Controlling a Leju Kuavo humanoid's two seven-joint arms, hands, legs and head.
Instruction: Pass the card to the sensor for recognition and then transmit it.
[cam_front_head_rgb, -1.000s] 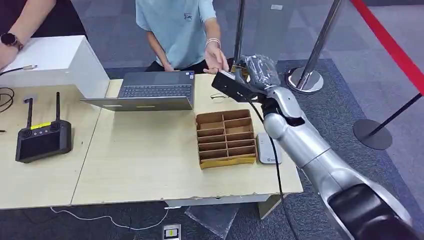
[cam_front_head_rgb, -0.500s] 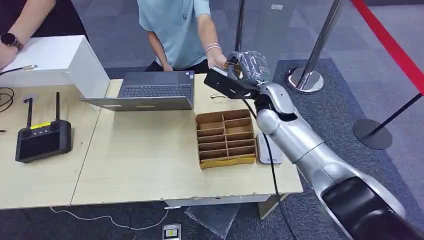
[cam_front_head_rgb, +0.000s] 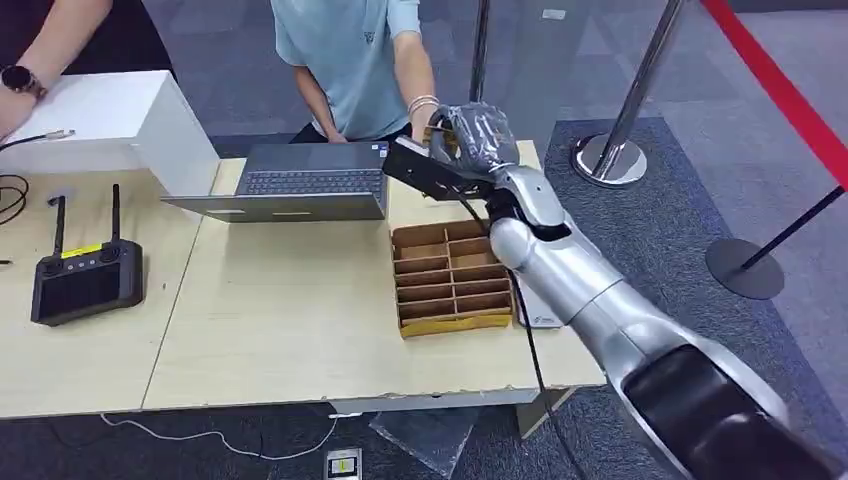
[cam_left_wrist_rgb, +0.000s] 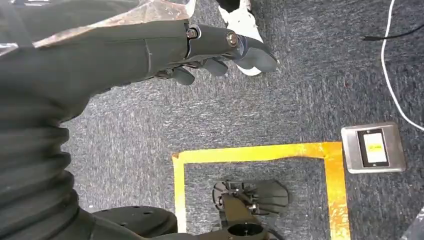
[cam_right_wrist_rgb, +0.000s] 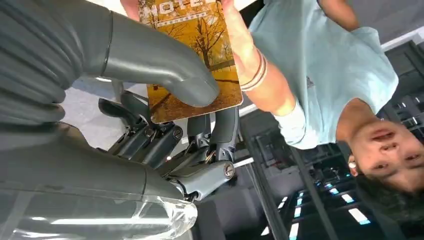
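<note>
One card (cam_right_wrist_rgb: 192, 60), held between thumb and fingers of the right hand (cam_right_wrist_rgb: 165, 125), points lengthwise away toward a person's hand (cam_right_wrist_rgb: 235, 35) gripping its far end.

The left hand (cam_left_wrist_rgb: 220, 50) hangs with nothing in it, fingers loosely apart.

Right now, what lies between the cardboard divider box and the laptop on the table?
Bare tabletop, in the head view: nothing lies between the cardboard divider box and the laptop. The right hand hangs above the box's far side.
</note>
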